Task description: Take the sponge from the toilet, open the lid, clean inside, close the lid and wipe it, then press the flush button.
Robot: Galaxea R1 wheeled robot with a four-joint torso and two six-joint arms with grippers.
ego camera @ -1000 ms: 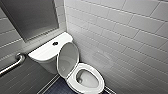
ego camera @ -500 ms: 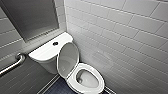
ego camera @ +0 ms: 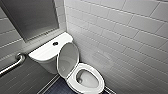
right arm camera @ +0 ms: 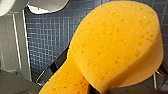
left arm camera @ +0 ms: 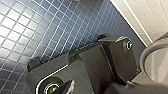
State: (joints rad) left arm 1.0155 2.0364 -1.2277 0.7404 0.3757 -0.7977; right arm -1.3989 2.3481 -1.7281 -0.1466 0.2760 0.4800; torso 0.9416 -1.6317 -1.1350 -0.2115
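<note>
The white toilet (ego camera: 73,80) stands in the corner with its lid (ego camera: 68,58) raised and leaning back against the tank. The oval bowl is uncovered. On the flat tank top sits the small dark flush button (ego camera: 55,43). The orange sponge (right arm camera: 112,50) looms large in the right wrist view, above the blue floor tiles, with my right gripper (right arm camera: 100,90) shut on its narrow waist. In the left wrist view, the dark wrist hardware (left arm camera: 100,62) of my left arm hangs over the floor beside the toilet's rim (left arm camera: 155,57), holding nothing.
White tiled walls close in behind and to the right of the toilet. A metal grab bar (ego camera: 15,63) runs along the left wall, under a dark framed panel (ego camera: 32,17). Small blue tiles (left arm camera: 37,30) cover the floor.
</note>
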